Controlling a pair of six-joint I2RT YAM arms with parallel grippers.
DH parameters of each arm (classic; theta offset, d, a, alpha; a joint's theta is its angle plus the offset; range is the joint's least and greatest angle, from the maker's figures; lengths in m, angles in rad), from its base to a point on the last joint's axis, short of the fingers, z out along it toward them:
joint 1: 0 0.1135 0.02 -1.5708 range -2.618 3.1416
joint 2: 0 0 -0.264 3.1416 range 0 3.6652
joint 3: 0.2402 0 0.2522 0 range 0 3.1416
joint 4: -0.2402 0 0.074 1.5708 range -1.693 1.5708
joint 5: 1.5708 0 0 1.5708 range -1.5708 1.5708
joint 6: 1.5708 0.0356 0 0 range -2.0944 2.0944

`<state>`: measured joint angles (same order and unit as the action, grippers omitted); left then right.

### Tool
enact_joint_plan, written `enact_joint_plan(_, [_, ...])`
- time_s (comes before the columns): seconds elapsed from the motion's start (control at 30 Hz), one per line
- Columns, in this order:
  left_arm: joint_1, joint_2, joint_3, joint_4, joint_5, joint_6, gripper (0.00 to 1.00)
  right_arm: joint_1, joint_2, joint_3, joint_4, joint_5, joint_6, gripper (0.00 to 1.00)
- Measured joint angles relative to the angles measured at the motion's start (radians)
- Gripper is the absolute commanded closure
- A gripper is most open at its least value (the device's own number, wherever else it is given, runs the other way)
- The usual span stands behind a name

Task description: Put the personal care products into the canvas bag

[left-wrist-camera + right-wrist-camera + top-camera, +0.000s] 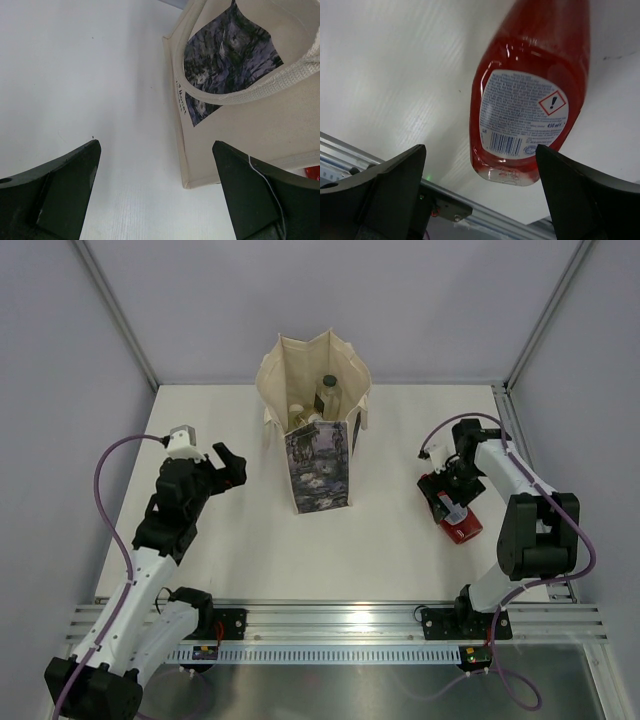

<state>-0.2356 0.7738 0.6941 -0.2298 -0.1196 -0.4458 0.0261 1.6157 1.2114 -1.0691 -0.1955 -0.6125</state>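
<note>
Canvas bag (320,465) upright, centre-rear of the matte white desk (240,550), bottles (328,392) inside. To its right lies the flat red bottle (458,518) — right end effector (440,483) spread wide above it; left end effector (228,465) wide, empty. Pale walls (60,360), aluminium posts (115,315).

Rear centre of flat white worktop (250,535): tall beige canvas tote bag (318,445), upright, printed side toward the near edge. Inside the bag, rear right: clear bottle with black cap (329,395); to its left, further pale items (298,418), not identifiable. Right of the bag, well apart, flat on the worktop: flat red plastic bottle (460,523), base toward the silver aluminium rail (340,625) along the near edge. Above that bottle: right fingers (385,190), one to either side of its base in the wrist view. Left of the bag, near but apart: left fingers (232,462).
</note>
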Motion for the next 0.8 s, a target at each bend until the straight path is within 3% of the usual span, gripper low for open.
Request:
enact_joint_plan(0.47, [0.003,-0.049,-0.042,-0.009,0.018,-0.005,0.01,0.005,0.075,-0.06,0.139,0.158,0.048,0.0])
enact_joint_plan(0.8, [0.005,-0.064,-0.047,-0.009,0.017,-0.009,0.01,0.135,0.113,-0.097,0.219,0.362,0.118,0.0])
